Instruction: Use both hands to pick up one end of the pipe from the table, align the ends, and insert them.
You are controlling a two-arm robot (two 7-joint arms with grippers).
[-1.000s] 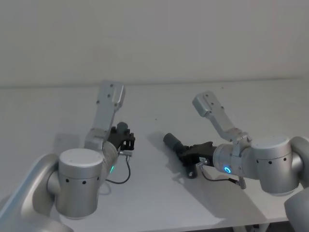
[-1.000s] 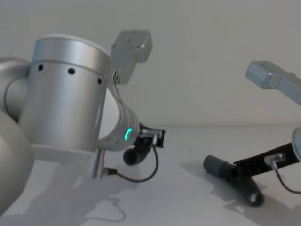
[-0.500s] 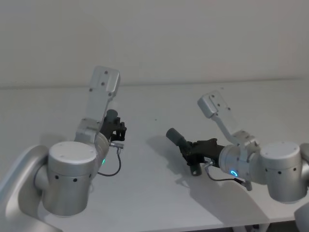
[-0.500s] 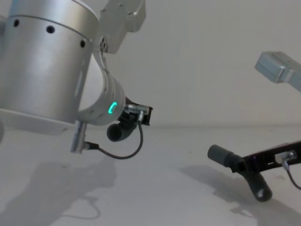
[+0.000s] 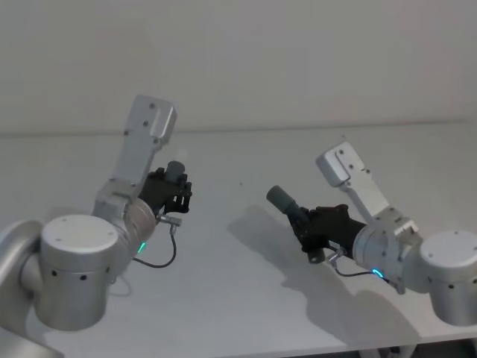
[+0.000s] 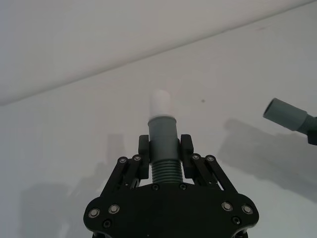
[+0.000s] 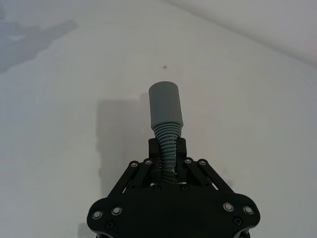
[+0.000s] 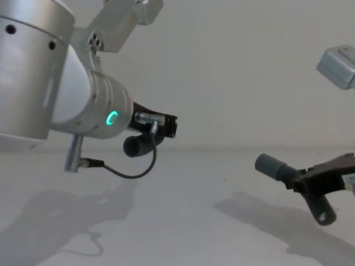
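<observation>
Two grippers, two hose pieces, each clamped and held above the table.

The left gripper (image 6: 164, 148) is closed tight where the smooth cuff meets the ribs of one hose piece (image 6: 163, 166). That piece's long axis runs straight out along the fingers. Its one white tip (image 6: 160, 103) points away from the robot. The right gripper (image 7: 167, 148) is pinched shut on the ribs of the other hose piece (image 7: 167, 141). Its one socket cuff (image 7: 166, 106) angles forward and toward the robot's left, and its far end hangs down below the fingers. The two ends are well apart, not aligned, with only white table (image 5: 238, 298) between them. A thin cable (image 8: 133, 169) loops under the left wrist, away from the pieces.
</observation>
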